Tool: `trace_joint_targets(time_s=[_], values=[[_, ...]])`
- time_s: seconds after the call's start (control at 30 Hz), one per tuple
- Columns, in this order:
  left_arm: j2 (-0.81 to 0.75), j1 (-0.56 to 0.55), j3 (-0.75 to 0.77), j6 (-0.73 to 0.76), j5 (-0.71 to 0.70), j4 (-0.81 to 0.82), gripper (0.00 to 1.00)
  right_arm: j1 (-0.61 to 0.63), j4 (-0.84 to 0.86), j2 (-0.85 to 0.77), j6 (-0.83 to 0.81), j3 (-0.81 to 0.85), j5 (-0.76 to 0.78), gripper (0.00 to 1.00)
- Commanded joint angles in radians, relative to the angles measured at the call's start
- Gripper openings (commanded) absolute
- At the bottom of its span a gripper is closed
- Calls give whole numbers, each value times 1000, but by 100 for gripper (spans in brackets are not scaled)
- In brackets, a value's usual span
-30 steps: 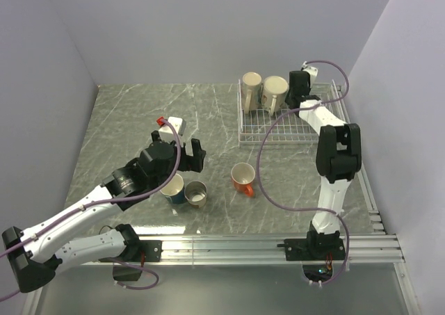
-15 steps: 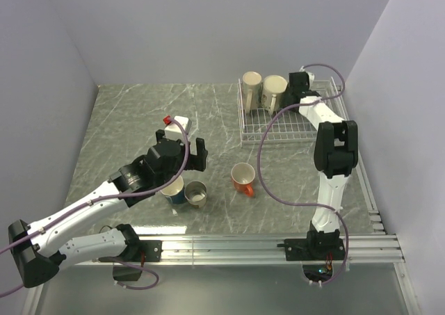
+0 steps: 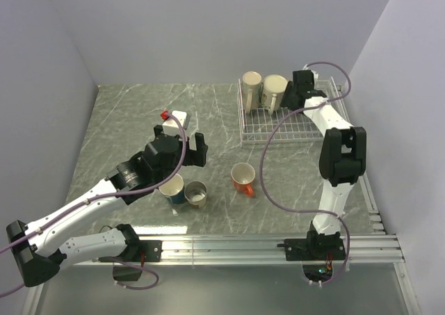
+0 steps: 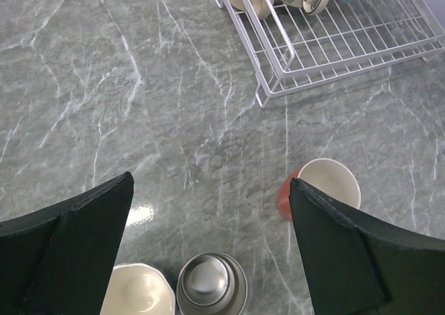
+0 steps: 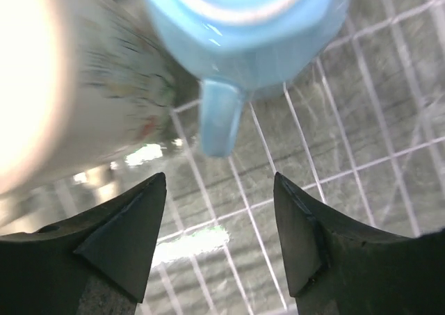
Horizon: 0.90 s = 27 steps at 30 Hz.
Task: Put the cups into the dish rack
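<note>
The white wire dish rack [image 3: 306,131] stands at the back right. A cream cup [image 3: 251,85] and a white patterned cup [image 3: 274,89] lie in its far end. My right gripper [image 3: 292,99] hovers there, open; in the right wrist view its fingertips [image 5: 220,177] stand apart just short of a light blue cup [image 5: 243,16] resting on the rack wires [image 5: 351,138]. An orange cup [image 3: 243,178], a grey metallic cup [image 3: 196,193] and a dark blue cup [image 3: 172,188] stand on the table. My left gripper [image 3: 186,154] hangs wide open above them, holding nothing [image 4: 210,181].
The table top is grey marble [image 3: 139,120] with purple walls on three sides. An aluminium rail [image 3: 243,245] carries both arm bases at the near edge. The rack's near half [image 4: 348,44] holds no cups.
My right gripper has opened and let go of the light blue cup in the rack. The left arm has shifted slightly over the table, still open.
</note>
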Motion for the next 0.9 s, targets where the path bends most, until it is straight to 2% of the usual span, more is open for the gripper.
trace_joint_targets(time_s=[0.0,0.23,0.4,0.57,0.7,0.87], values=[[14,-3,54,5,-17,-4,99,0,8,-142,-24,22,-8,71],[113,-3,115,23,20,-57,99,0,-68,-352,31,-39,-43,72],[253,-3,149,32,186,-89,97,30,-116,-573,140,-196,-190,72],[434,-4,194,35,292,-91,89,159,-244,-796,163,-314,-150,73],[538,-3,261,44,347,-80,88,162,-318,-959,196,-397,-147,73],[659,-3,315,48,425,-69,87,161,-461,-1078,160,-405,-94,73]])
